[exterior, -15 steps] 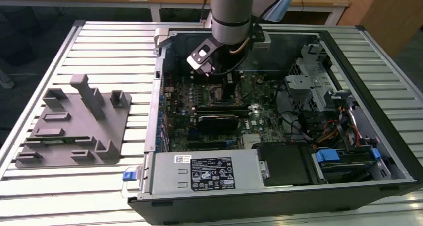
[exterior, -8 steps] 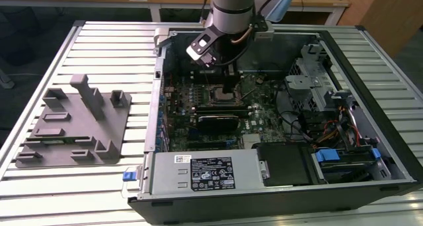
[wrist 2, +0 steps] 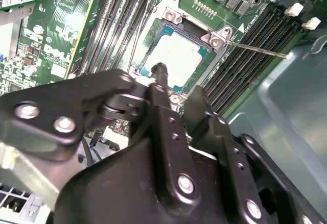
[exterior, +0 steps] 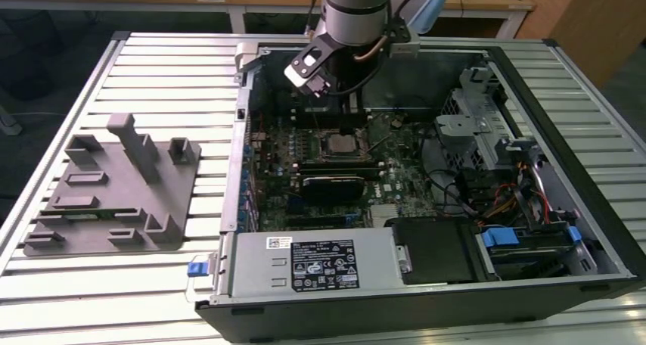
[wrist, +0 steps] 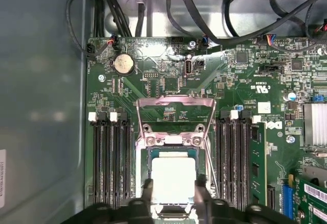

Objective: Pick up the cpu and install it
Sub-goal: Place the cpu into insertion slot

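First wrist view and second wrist view alike show the cpu (wrist: 173, 175) (wrist 2: 178, 54) laid flat within the socket (wrist: 173, 141) on the board (wrist: 153, 81), silver top upward. By that showing, the carrying is judged done and the seating nearly so. The load plate (wrist: 173, 104) is seen swung up and open, and the lever (wrist 2: 255, 49) is seen unlatched beside the socket, so the install is not yet judged finished.

The pincer (wrist: 173, 188) (wrist 2: 179, 81) is held low over the socket, inside the case (exterior: 565, 80). Its fingers (wrist: 148, 189) are parted by no more than the cpu's width, and neither is set against an edge of the chip. From that the cpu is judged not to be gripped. Nothing is touched by the fingers.
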You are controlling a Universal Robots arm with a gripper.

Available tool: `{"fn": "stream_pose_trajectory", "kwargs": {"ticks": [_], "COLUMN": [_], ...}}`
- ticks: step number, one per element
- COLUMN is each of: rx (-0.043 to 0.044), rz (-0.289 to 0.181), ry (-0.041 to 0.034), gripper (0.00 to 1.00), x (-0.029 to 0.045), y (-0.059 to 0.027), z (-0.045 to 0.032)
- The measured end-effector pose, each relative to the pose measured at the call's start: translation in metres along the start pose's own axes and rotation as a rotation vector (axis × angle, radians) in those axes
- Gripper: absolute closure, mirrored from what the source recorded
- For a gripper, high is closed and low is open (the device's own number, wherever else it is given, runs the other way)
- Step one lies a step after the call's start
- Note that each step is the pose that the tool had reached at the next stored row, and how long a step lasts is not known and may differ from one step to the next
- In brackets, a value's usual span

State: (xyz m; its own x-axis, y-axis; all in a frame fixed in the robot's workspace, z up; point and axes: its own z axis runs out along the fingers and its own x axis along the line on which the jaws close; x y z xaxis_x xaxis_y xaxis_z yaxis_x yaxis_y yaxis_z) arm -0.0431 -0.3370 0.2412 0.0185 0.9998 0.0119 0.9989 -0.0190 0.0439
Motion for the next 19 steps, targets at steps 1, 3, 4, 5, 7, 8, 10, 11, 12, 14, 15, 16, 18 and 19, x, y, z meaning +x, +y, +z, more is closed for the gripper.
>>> {"fn": "stream_pose_trajectory", "kwargs": {"ticks": [1, 3, 4, 5, 7, 8, 10, 11, 12, 14, 15, 16, 18, 19], "rx": [0.0000, -0.0001, -0.0001, -0.0001, 0.0000, 0.0000, -0.0001, -0.0001, -0.0001, -0.0002, -0.0004, -0.0003, 0.0000, 0.0000], "rz": [0.000, 0.000, 0.000, 0.000, 0.000, 0.000, 0.000, 0.000, 0.000, 0.000, 0.000, 0.000, 0.000, 0.000], "ry": [0.0000, 0.0001, 0.0001, 0.0001, 0.0000, 0.0001, 0.0001, 0.0001, 0.0001, 0.0003, 0.0006, 0.0004, 0.0000, 0.0000], "gripper": [0.58, 0.70, 0.76, 0.76, 0.81, 0.87, 0.89, 0.89, 0.89, 0.89, 0.89, 0.89, 0.89, 0.89], "x": [0.0000, 0.0000, 0.0001, 0.0001, 0.0001, 0.0001, 0.0001, 0.0001, 0.0002, 0.0002, 0.0002, 0.0002, 0.0001, 0.0001], "y": [0.0000, 0.0001, 0.0002, 0.0002, 0.0003, 0.0004, 0.0005, 0.0005, 0.0006, 0.0006, 0.0006, 0.0006, 0.0006, 0.0006], "z": [-0.0010, -0.0030, -0.0041, -0.0051, -0.0071, -0.0082, -0.0102, -0.0112, -0.0122, -0.0138, -0.0133, -0.0129, -0.0129, -0.0129]}}
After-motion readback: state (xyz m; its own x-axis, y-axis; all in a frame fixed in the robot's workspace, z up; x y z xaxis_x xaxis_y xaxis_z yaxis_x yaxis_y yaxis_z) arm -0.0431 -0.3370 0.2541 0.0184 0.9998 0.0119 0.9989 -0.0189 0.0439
